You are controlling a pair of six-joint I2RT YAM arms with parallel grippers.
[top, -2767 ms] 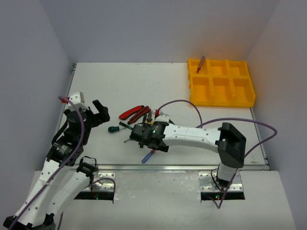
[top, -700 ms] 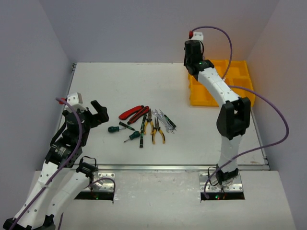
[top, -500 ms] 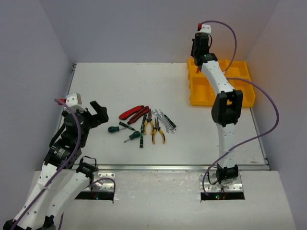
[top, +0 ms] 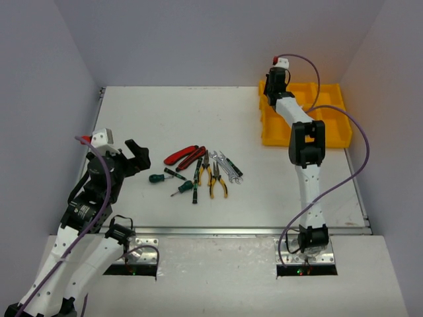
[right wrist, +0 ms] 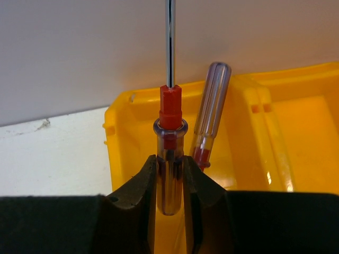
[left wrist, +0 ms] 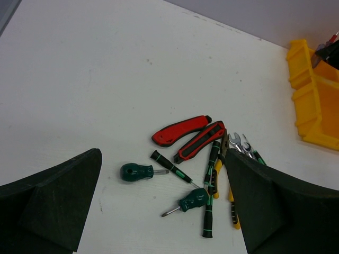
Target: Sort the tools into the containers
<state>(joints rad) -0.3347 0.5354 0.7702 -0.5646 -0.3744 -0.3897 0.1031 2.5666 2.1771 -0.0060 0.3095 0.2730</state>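
My right gripper (right wrist: pixel 170 164) is shut on the see-through handle of a blue-red screwdriver (right wrist: pixel 170 114), shaft pointing away, over the far-left compartment of the yellow tray (right wrist: pixel 122 137). A second blue-red screwdriver (right wrist: pixel 212 100) leans in that compartment. In the top view the right gripper (top: pixel 276 82) hangs at the tray's (top: pixel 330 132) back left corner. The other tools lie mid-table: red cutters (left wrist: pixel 180 129), stubby green screwdrivers (left wrist: pixel 135 171), black-green screwdrivers (left wrist: pixel 210 196), yellow-black pliers (left wrist: pixel 233 206) and wrenches (left wrist: pixel 238 144). My left gripper (left wrist: pixel 163 174) is open, raised to the left of the pile.
The tray's other compartments (top: pixel 307 122) show only yellow floor in the top view. Grey walls close in the white table (top: pixel 165 119) on three sides. The right arm (top: pixel 307 172) stretches from its base up the table's right side.
My right arm has carried the screwdriver from the pile to the tray and has come lower over the far-left compartment. The left arm has not moved.
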